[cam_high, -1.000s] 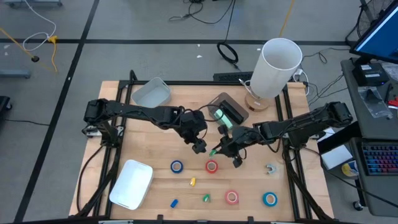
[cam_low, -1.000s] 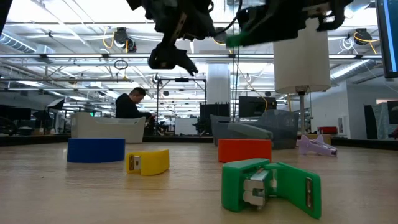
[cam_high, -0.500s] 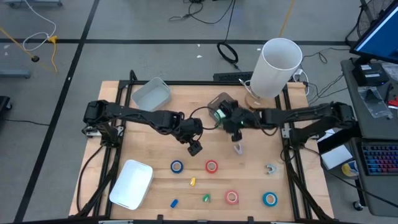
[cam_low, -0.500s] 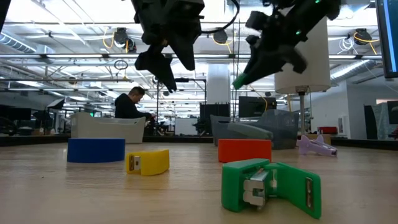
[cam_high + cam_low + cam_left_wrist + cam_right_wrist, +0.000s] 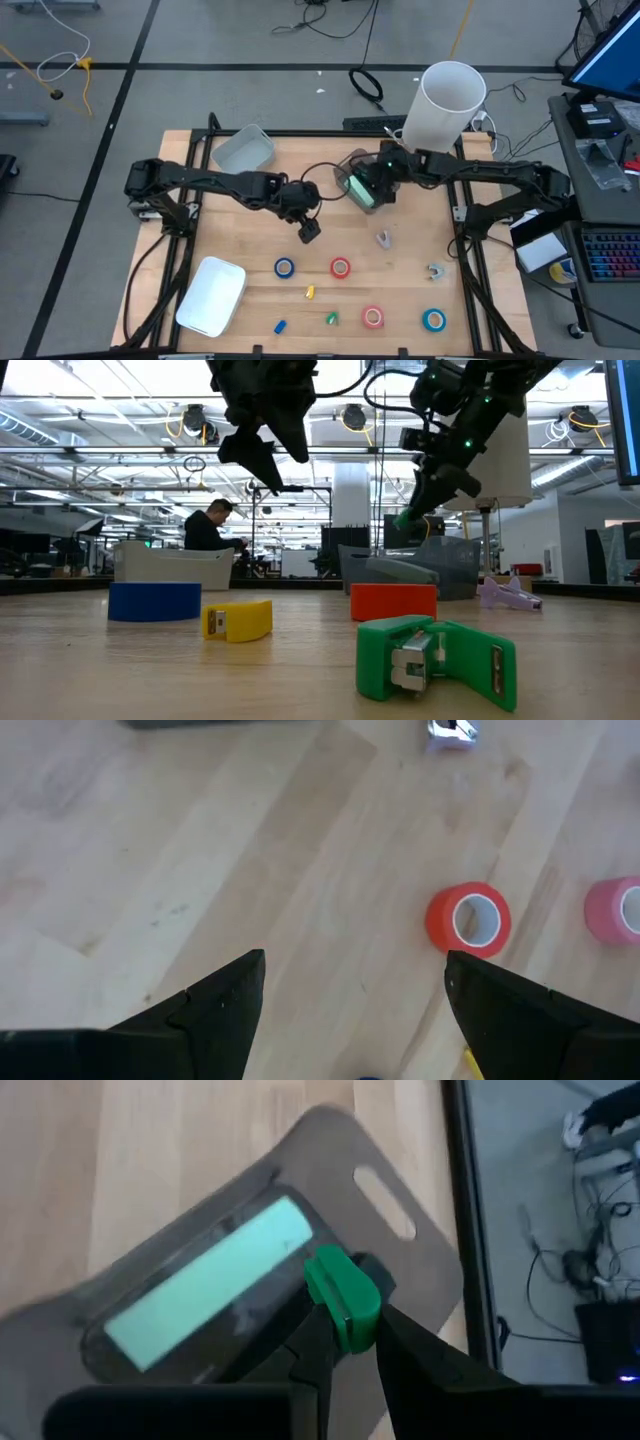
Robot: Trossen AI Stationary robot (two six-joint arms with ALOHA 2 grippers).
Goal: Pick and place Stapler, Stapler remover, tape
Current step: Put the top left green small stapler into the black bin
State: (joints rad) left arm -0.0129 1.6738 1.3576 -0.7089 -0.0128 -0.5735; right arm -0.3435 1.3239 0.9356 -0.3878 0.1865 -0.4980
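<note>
The small green object (image 5: 342, 1295) is pinched between the fingers of my right gripper (image 5: 348, 1328), which are pressed against its two sides. I take it to be one of the stapling tools, though I cannot tell which. I hold it in the air above the grey tray (image 5: 405, 1255) at the far middle of the table. A pale green block (image 5: 205, 1285) already lies along the tray's floor, just beside the spot under my fingers.

In the high view, my right gripper (image 5: 375, 190) sits roughly over the tray's middle. If I let go here, I judge the object could land on the block and tip out onto the wood. Lowering carelessly could also bring my fingers down on the block or shove the tray. The tall white cylinder (image 5: 443, 105) stands close behind my right arm, so a wide swing on withdrawal might knock it.

The tape is all on the table nearer the front: a blue roll (image 5: 285, 267), a red roll (image 5: 340, 267), a pink roll (image 5: 372, 317) and a second blue roll (image 5: 433, 320).

My left gripper (image 5: 308, 230) hangs over bare wood with its fingers spread and nothing between them, near the first blue roll and the red roll.
</note>
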